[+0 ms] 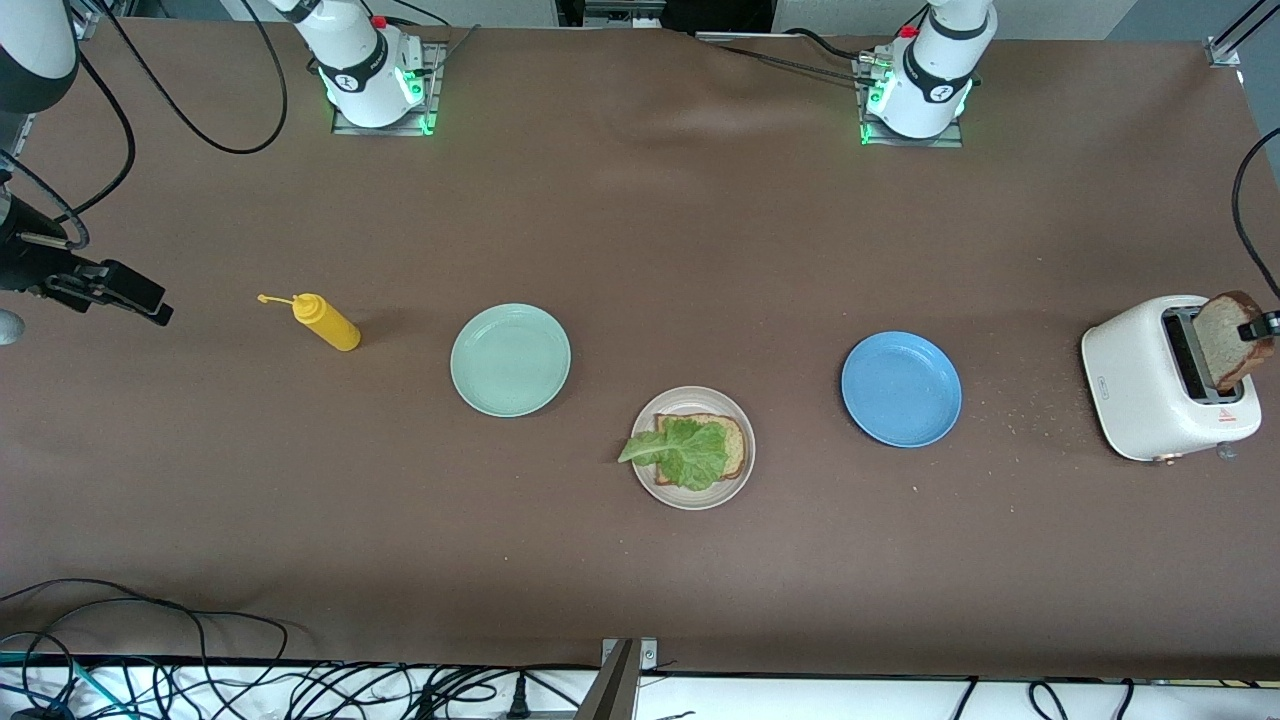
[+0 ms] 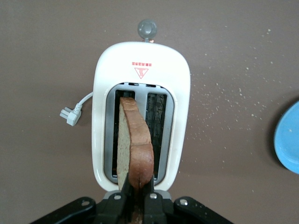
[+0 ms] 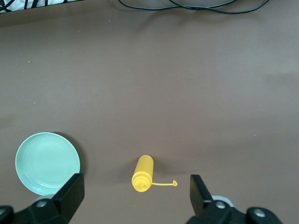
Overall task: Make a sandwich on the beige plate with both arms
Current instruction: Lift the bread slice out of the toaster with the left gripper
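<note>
Left gripper point(image 1: 1262, 326) lifts a bread slice point(image 1: 1228, 340) out of the toaster point(image 1: 1140, 385), blue plate point(image 1: 900, 389) nearby. Well away, lettuce point(image 1: 680, 450) tops bread on the beige plate point(image 1: 693, 448). Right gripper point(image 1: 140, 300) waits near the mustard bottle point(image 1: 325, 321).

A wide table point(image 1: 640, 250) under a brown cloth fills nearly the whole scene, its surface softly rippled and evenly lit. Along the edge nearest the front camera runs a pale strip littered with tangled black cables point(image 1: 300, 685). A metal bracket point(image 1: 1220, 50) sits at one corner.

bare table point(image 1: 640, 250) between plates point(image 1: 510, 359), toaster point(image 1: 1160, 385)
</note>
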Robot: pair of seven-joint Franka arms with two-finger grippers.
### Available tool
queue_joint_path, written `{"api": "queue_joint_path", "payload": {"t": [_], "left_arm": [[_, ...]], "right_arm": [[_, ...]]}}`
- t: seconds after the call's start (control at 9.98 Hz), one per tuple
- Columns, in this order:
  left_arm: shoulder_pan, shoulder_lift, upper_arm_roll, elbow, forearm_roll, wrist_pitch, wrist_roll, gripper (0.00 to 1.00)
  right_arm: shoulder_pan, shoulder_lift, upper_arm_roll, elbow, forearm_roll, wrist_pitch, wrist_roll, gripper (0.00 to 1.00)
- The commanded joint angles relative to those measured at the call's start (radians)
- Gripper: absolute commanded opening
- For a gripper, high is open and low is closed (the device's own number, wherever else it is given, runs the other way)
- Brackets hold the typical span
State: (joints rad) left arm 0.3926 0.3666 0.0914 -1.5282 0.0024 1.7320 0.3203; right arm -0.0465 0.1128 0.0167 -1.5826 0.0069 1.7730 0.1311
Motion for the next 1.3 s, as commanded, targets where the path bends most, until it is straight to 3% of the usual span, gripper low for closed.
{"api": "queue_joint_path", "payload": {"t": [0.0, 0.2, 0.4, 0.6, 0.8, 1.0, 1.2], "left_arm": [[-0.023, 0.047, -0.013, 0.184, -0.031, -0.200, 0.063, 0.00], [-0.076, 0.048, -0.013, 0.265, -0.178, -0.331, 0.056, 0.00], [-0.147, 0.055, -0.013, 0.267, -0.328, -0.362, 0.056, 0.00], [-0.173, 0.119, -0.015, 0.249, -0.672, -0.377, 0.053, 0.00], [-0.214, 0.227, -0.030, 0.250, -0.922, -0.388, 0.068, 0.00], [-0.291, 0.326, -0.033, 0.266, -1.100, -0.350, 0.071, 0.00], [-0.412, 0.376, -0.035, 0.257, -1.185, -0.144, 0.079, 0.00]], "right_arm": [[-0.001, -0.007, 0.002, -0.013, -0.018, 0.019, 0.016, 1.00], [-0.001, -0.007, 0.000, -0.013, -0.018, 0.016, 0.012, 1.00], [-0.001, -0.007, -0.003, -0.013, -0.018, 0.017, 0.010, 1.00], [-0.003, -0.007, -0.003, -0.013, -0.018, 0.017, 0.010, 1.00], [-0.003, -0.007, -0.003, -0.011, -0.016, 0.019, 0.008, 1.00], [-0.001, -0.007, -0.003, -0.011, -0.016, 0.019, 0.010, 1.00], [-0.003, -0.007, -0.003, -0.011, -0.016, 0.019, 0.010, 1.00]]}}
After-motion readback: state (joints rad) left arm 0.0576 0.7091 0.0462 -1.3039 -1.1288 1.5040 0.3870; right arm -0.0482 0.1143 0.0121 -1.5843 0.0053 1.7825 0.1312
